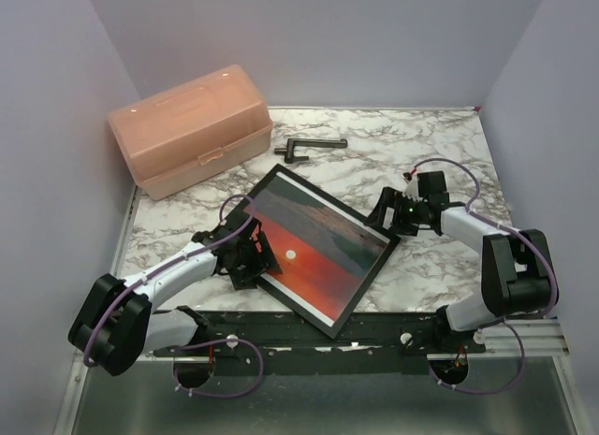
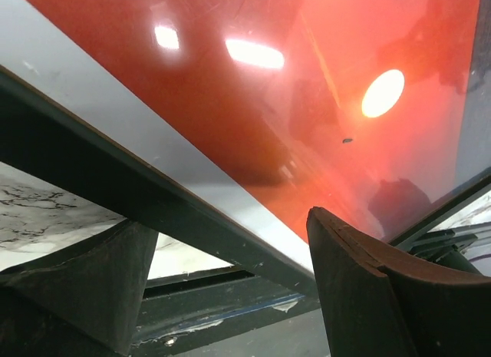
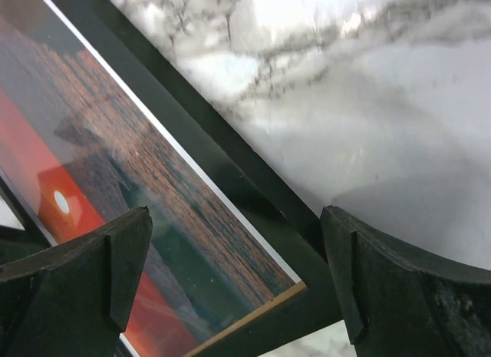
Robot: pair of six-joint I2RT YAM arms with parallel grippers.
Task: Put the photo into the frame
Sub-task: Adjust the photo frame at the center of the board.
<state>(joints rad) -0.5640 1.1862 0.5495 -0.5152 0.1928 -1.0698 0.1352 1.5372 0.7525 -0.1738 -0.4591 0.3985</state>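
Seen from above, the left gripper (image 1: 251,257) masked the left corner of the frame (image 1: 337,202) and a strip of the photo (image 1: 323,243). The right gripper (image 1: 388,217) covered the frame's right corner. Both wrist cameras cropped frame, photo and fingers (image 2: 368,295) at their borders. Whether the left fingers pinched the frame could not be told. The marble table (image 3: 399,104) was blurred, and a black tool (image 1: 309,147) had a crank-like shape.

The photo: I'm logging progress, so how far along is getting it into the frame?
Done: the photo sits inside the frame, picture side up. In hand: the left gripper and right gripper straddle opposite frame edges, jaws open. Left: probably only final seating and backing away; the frame's back is hidden.
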